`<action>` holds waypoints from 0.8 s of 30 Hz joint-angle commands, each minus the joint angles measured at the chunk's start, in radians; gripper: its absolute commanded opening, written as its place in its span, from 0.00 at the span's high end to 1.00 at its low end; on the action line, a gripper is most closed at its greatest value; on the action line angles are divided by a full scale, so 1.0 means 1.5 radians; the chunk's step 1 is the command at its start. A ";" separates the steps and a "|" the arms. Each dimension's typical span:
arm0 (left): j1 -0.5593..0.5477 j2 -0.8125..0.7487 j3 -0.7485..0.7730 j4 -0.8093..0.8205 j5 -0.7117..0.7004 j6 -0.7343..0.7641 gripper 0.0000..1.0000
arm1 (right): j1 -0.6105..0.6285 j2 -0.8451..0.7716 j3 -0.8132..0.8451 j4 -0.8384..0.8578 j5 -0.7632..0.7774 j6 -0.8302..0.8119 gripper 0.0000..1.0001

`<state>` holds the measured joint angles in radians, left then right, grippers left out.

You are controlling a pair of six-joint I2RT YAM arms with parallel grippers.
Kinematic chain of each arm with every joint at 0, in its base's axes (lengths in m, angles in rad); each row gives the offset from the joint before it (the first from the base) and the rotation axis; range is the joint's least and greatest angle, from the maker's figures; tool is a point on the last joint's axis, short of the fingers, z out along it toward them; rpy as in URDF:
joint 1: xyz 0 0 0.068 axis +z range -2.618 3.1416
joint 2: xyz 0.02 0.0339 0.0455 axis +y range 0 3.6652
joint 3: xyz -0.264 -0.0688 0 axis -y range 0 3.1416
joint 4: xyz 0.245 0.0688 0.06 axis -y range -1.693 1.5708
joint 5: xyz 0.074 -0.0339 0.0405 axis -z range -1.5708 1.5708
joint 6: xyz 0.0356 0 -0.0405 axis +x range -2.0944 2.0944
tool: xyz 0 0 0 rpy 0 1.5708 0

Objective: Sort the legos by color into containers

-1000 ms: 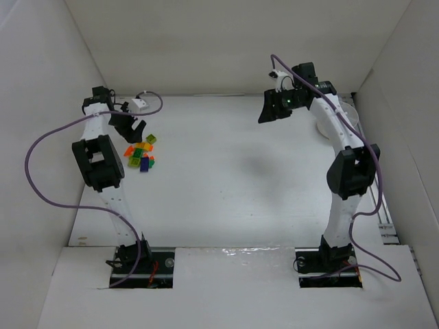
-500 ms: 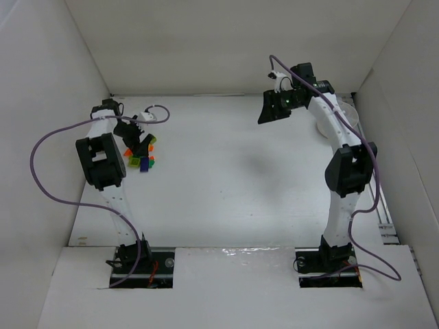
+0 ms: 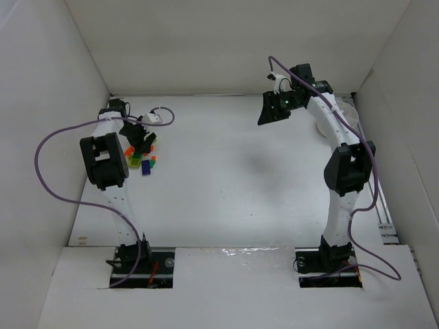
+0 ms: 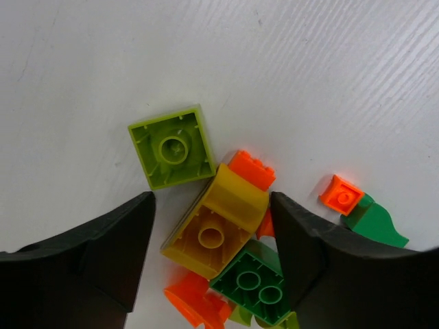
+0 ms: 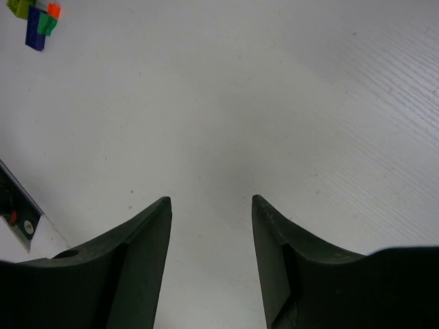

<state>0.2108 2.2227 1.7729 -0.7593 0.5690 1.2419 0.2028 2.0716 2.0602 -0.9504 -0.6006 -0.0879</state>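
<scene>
Looking down from the top external view, we see the legos (image 3: 141, 157) lying in one loose cluster near the left edge of the table (image 3: 226, 192), towards its far left corner, with the left gripper (image 3: 142, 141) lowered right over the cluster's far side. The right gripper (image 3: 265, 118) hangs above the far half of the table, and behind its arm the white cup (image 3: 350, 107) sits near the far right corner, partly hidden, its compartments not legible. In the left wrist view, we find the left gripper (image 4: 211, 199) with its jaws spread astride a yellow brick (image 4: 216, 223) lying stud-side down; a sliver of table shows between the brick and the finger on the view's left, so we read no clamped hold. A lime-green brick (image 4: 176, 147), also underside up, touches the yellow brick's far corner, a dark green brick (image 4: 254, 288) lies against its near side, and a small orange piece (image 4: 341, 195) rests just beside a green scrap (image 4: 374, 223). In the right wrist view, we see the right gripper (image 5: 211, 199) parted and empty over bare table, with a dark blue brick (image 5: 36, 34) and its neighbours showing tiny in the top left corner.
</scene>
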 commanded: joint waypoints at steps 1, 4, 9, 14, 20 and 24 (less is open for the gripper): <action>0.003 -0.043 -0.003 0.002 0.001 0.005 0.38 | 0.001 0.000 0.030 -0.002 -0.012 0.003 0.45; 0.012 -0.043 0.003 -0.004 0.007 0.005 0.44 | 0.001 0.000 0.030 -0.009 -0.012 0.003 0.45; 0.033 -0.037 0.018 -0.016 0.007 0.012 0.55 | 0.001 0.000 0.030 -0.009 -0.012 0.003 0.45; 0.039 -0.037 0.018 -0.038 0.013 0.030 0.52 | 0.001 0.000 0.036 -0.009 -0.012 0.003 0.45; 0.039 -0.037 0.018 -0.038 0.013 0.030 0.58 | 0.001 0.000 0.036 -0.009 -0.006 0.003 0.46; 0.039 -0.037 0.018 -0.038 0.019 0.036 0.70 | 0.001 0.000 0.036 -0.009 -0.012 0.003 0.46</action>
<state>0.2695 2.2227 1.7733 -0.7773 0.5674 1.2713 0.2028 2.0720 2.0674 -0.9619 -0.6022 -0.0875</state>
